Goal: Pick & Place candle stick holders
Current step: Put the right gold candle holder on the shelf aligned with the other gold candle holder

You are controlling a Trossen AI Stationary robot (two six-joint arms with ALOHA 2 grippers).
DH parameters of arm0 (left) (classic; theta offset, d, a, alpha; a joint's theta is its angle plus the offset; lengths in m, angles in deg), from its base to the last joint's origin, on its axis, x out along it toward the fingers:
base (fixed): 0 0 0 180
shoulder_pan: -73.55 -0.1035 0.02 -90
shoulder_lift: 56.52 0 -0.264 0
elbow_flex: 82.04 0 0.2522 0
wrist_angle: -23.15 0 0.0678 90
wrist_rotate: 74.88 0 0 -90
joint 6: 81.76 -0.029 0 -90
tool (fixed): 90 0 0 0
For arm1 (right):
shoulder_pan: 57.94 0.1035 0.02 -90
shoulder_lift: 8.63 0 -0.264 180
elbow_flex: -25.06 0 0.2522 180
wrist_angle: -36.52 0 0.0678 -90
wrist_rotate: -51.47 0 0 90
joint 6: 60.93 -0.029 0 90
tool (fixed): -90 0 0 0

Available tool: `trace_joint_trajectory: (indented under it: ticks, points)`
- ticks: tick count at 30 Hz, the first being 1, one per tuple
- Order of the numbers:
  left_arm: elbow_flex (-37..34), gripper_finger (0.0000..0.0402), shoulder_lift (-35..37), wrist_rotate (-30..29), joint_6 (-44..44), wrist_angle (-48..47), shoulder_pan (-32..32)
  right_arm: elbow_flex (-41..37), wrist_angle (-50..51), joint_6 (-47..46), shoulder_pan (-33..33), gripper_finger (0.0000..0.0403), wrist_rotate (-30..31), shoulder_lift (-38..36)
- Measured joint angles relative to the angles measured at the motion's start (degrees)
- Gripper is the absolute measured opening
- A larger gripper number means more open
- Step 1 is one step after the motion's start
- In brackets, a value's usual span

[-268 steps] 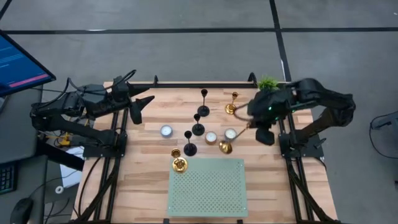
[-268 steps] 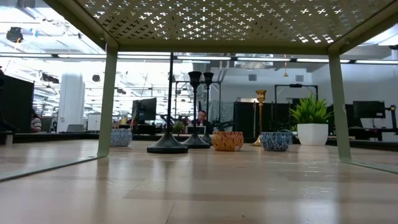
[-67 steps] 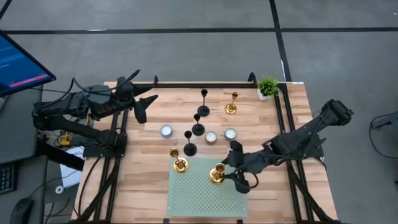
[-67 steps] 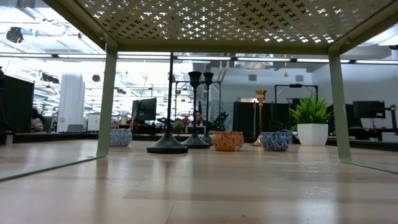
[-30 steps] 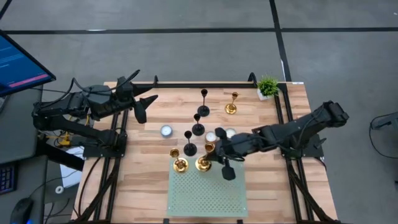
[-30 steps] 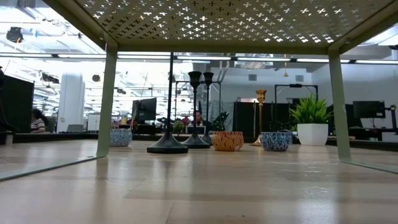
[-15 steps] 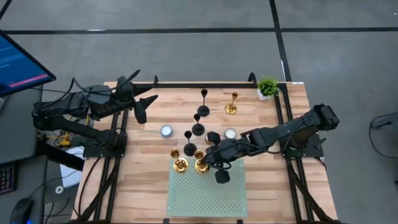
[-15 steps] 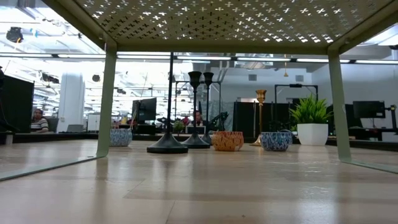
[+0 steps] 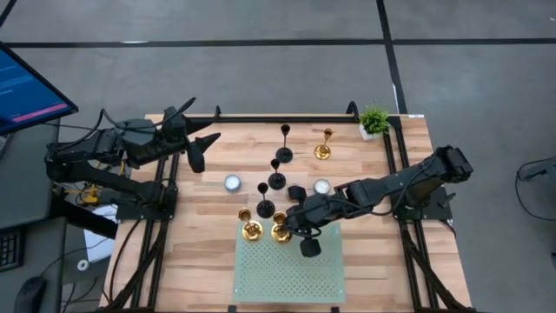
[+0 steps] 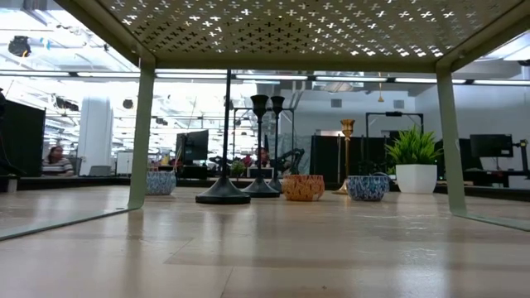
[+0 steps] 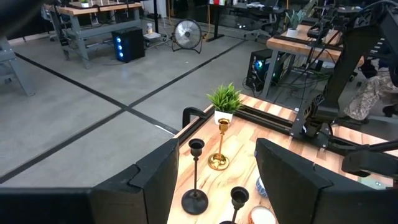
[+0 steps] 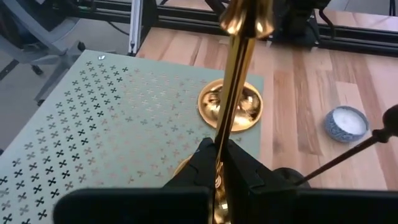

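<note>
The right claw (image 9: 291, 228) is stretched out over the far edge of the perforated pale-green tray (image 9: 291, 269), fingers clenched on the slim stem of a shiny gold candle stick holder (image 12: 233, 93). Seen from overhead, that holder's round base (image 9: 281, 232) sits at the tray's far edge, just beside a second gold holder (image 9: 251, 230) (its polished, flared base gleams in the wrist camera too). The tray's surface is matte metal, punched all over with little crosses.

Out on the pale wooden table (image 9: 200, 261), three matte black holders (image 9: 276, 180) stand upright in a loose line, thin stems on flat round bases. A third gold holder (image 9: 322, 152) stands toward the far edge, near the small green potted plant (image 9: 374, 121). Small round patterned bowls (image 9: 232, 183) sit between them.

The left claw (image 9: 198, 148) waits at the table's left edge, its broad dark fingers spread apart, holding nothing.
</note>
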Motion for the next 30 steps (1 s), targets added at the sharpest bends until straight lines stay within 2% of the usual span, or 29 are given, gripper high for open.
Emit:
trace_joint_trajectory:
  ticks: [30]
  points:
    - [0.0,0.0214,0.0,0.0,0.0,0.0,0.0,-0.2,4.5,-0.9,0.6,0.0000,0.1,-1.6]
